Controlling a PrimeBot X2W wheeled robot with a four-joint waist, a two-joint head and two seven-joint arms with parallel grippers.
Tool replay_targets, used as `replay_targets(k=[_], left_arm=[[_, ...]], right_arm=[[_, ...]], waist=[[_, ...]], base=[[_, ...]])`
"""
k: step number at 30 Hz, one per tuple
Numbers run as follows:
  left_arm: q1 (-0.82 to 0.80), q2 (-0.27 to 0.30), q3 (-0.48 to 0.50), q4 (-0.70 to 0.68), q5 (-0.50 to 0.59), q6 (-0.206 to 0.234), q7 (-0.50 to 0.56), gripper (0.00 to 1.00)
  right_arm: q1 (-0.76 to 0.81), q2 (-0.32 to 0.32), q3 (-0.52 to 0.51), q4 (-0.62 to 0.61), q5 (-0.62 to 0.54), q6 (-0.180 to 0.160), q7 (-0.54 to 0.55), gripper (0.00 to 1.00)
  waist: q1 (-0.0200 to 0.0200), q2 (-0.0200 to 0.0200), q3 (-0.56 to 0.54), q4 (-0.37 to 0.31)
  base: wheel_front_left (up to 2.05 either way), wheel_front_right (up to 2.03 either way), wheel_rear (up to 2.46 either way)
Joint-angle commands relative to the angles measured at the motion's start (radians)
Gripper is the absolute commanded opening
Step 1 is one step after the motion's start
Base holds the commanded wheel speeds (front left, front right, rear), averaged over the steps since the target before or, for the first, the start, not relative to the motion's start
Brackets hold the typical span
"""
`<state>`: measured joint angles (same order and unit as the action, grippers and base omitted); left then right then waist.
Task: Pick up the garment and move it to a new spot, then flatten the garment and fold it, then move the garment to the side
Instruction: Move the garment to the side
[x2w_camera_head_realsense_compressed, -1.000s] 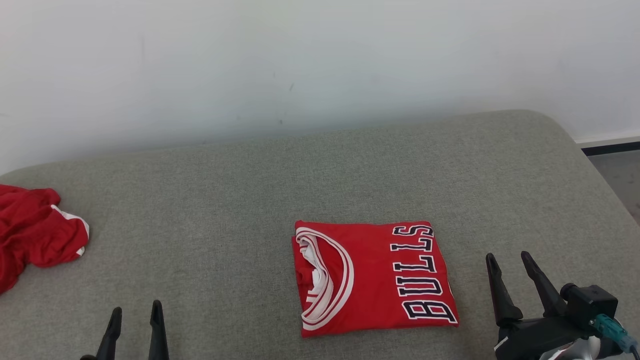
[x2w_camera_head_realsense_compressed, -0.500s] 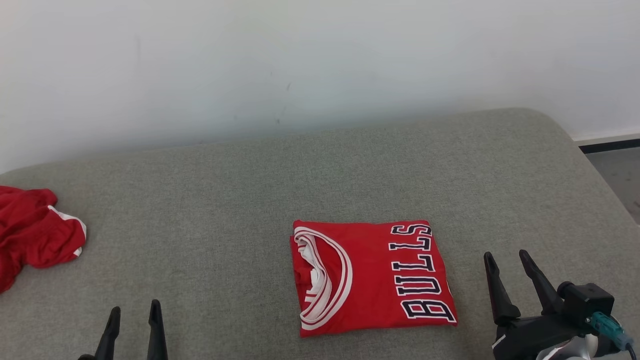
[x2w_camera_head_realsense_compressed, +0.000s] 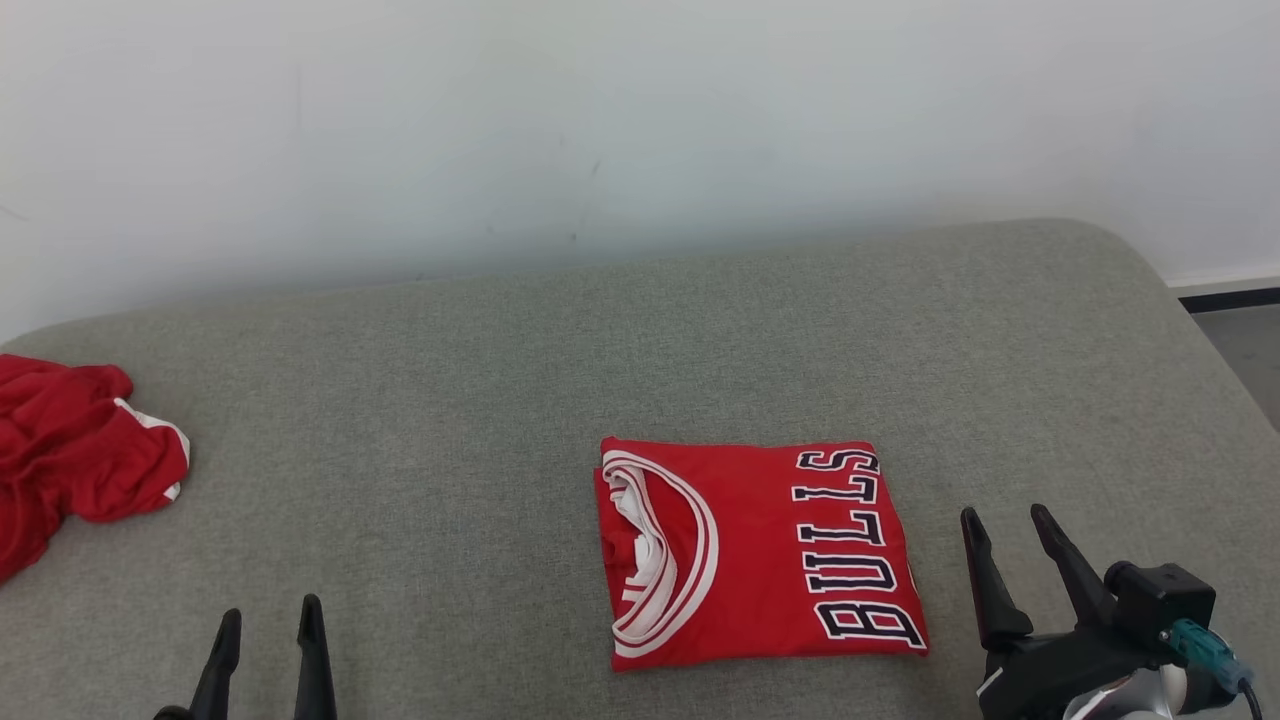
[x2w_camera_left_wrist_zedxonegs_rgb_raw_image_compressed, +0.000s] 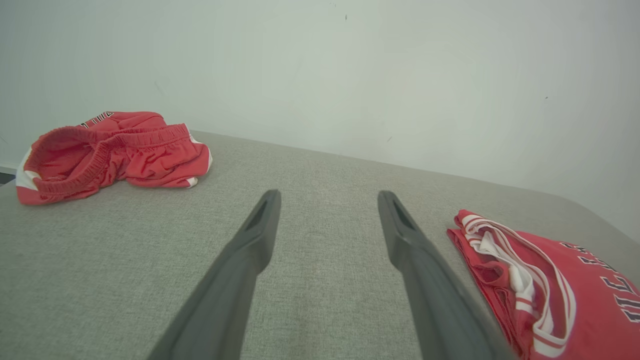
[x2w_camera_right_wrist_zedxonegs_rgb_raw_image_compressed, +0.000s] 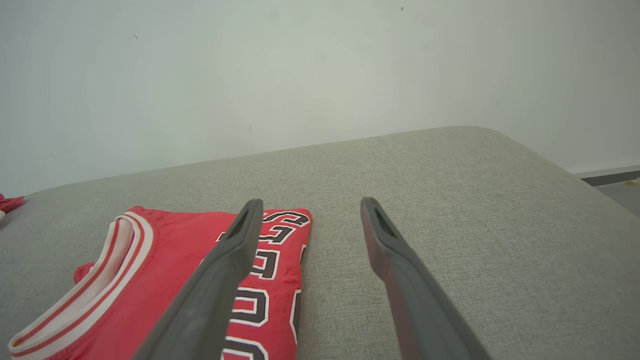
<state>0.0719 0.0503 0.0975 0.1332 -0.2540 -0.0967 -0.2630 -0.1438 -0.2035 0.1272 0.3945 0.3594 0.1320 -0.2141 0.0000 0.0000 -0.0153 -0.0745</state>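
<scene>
The garment (x2w_camera_head_realsense_compressed: 760, 550) is a red jersey with white-striped trim and dark "BULLS" lettering, folded into a neat rectangle on the grey cushion right of centre. My right gripper (x2w_camera_head_realsense_compressed: 1003, 514) stands open just right of it, empty. In the right wrist view the garment (x2w_camera_right_wrist_zedxonegs_rgb_raw_image_compressed: 170, 280) lies under and left of my right gripper (x2w_camera_right_wrist_zedxonegs_rgb_raw_image_compressed: 310, 202). My left gripper (x2w_camera_head_realsense_compressed: 268, 610) is open at the lower left, well apart from the jersey. In the left wrist view my left gripper (x2w_camera_left_wrist_zedxonegs_rgb_raw_image_compressed: 327, 195) holds nothing, and the garment (x2w_camera_left_wrist_zedxonegs_rgb_raw_image_compressed: 560, 295) lies at the right.
Crumpled red shorts (x2w_camera_head_realsense_compressed: 70, 465) lie at the cushion's left edge, also in the left wrist view as red shorts (x2w_camera_left_wrist_zedxonegs_rgb_raw_image_compressed: 110, 150). A white wall (x2w_camera_head_realsense_compressed: 640, 130) backs the grey cushion (x2w_camera_head_realsense_compressed: 450, 400). The cushion's right edge (x2w_camera_head_realsense_compressed: 1210, 360) drops to the floor.
The whole head view has shifted slightly, so the camera moved. The garment and the shorts keep their places relative to each other, but the right gripper is slightly nearer the garment.
</scene>
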Motion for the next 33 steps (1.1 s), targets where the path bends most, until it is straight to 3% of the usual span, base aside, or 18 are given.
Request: replay_targets(k=[1, 7, 16, 29, 31, 32, 33], left_arm=[[0.003, 0.000, -0.001, -0.004, -0.004, 0.003, -0.002, 1.00], [0.005, 0.000, -0.019, -0.001, -0.002, 0.003, -0.002, 1.00], [-0.010, 0.000, -0.032, -0.027, 0.006, 0.009, -0.002, 1.00], [-0.044, 0.000, -0.042, -0.041, -0.003, 0.023, -0.002, 1.00], [-0.050, 0.000, -0.043, -0.044, -0.003, 0.024, -0.002, 1.00], [-0.052, 0.000, -0.041, -0.046, -0.002, 0.027, -0.002, 1.00], [-0.055, 0.000, -0.041, -0.046, -0.001, 0.027, -0.002, 1.00]], right_arm=[[-0.014, 0.001, -0.001, -0.002, -0.005, -0.002, 0.000, 1.00], [-0.054, -0.009, -0.003, 0.021, -0.018, -0.002, 0.042, 1.00], [-0.128, 0.025, -0.052, 0.161, -0.001, -0.002, 0.275, 1.00], [-0.184, 0.066, -0.119, 0.291, 0.003, -0.002, 0.457, 1.00], [-0.189, 0.066, -0.111, 0.294, -0.001, -0.002, 0.471, 0.10], [-0.193, 0.064, -0.107, 0.289, 0.001, -0.002, 0.470, 0.00], [-0.197, 0.059, -0.102, 0.287, 0.000, -0.002, 0.476, 0.00]], waist=[[0.0000, 0.0000, 0.002, 0.006], [0.0000, 0.0000, 0.011, 0.039], [0.0000, 0.0000, 0.062, 0.116], [0.0000, 0.0000, 0.124, 0.173], [0.0000, 0.0000, 0.129, 0.171], [0.0000, 0.0000, 0.132, 0.169], [0.0000, 0.0000, 0.134, 0.166]], base=[[0.00, 0.00, 0.00], [0.00, 0.00, 0.00], [0.00, 0.00, 0.00], [0.00, 0.00, 0.00], [0.00, 0.00, 0.00], [0.00, 0.00, 0.00], [0.00, 0.00, 0.00]])
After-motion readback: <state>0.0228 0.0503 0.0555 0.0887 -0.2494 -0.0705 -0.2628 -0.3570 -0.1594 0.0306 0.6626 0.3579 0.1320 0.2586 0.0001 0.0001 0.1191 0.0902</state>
